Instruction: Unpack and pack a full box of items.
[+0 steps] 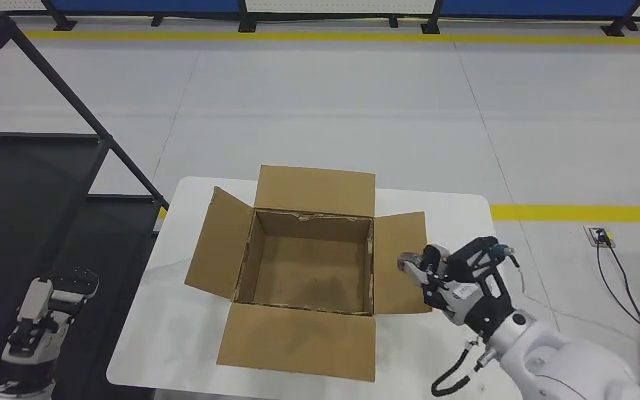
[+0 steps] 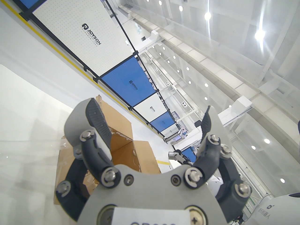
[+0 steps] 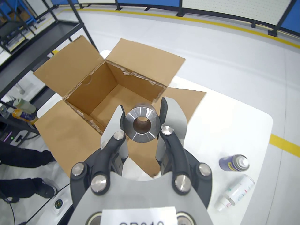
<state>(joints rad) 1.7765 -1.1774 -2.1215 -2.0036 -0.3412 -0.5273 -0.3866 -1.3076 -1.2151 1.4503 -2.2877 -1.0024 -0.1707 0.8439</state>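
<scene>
0 items in the box [image 1: 300,340]. It's bare to the bottom w/ all 4 flaps folded out, and it sits mid-surface [image 1: 450,215]. The unpack half looks done or nearly done.

Loose items, right wrist view:
- A spray can [image 3: 234,162] stands upright beside a white bottle [image 3: 234,192] lying on its side, out past the box's right flap and well apart from it. They're on the surface.
- Approx 2 small bottles [image 3: 22,111] sit on the opposite side of the box, by the black rack [image 3: 44,47]. Too small to ID.

Right end effector [image 3: 142,108] grips a metal cylinder [image 3: 142,139], hollow-bored, w/ its end face toward the wrist cam. The jaws are narrowed to its width and the pads press on its 2 sides. It hangs over the right flap, just beside the box's right wall. No contact w/ the cardboard that I can see.

Judgement: this is either the last piece coming out or the 1st going back in, and the stills don't say which. Either way the whole pack half is left, i.e. cylinder, can and bottles all go into the box.

Left end effector [image 2: 150,118] is spread wide w/ nothing btwn the pads. It sits off the surface's left edge, tilted up toward the ceiling, w/ the box beyond it.
</scene>
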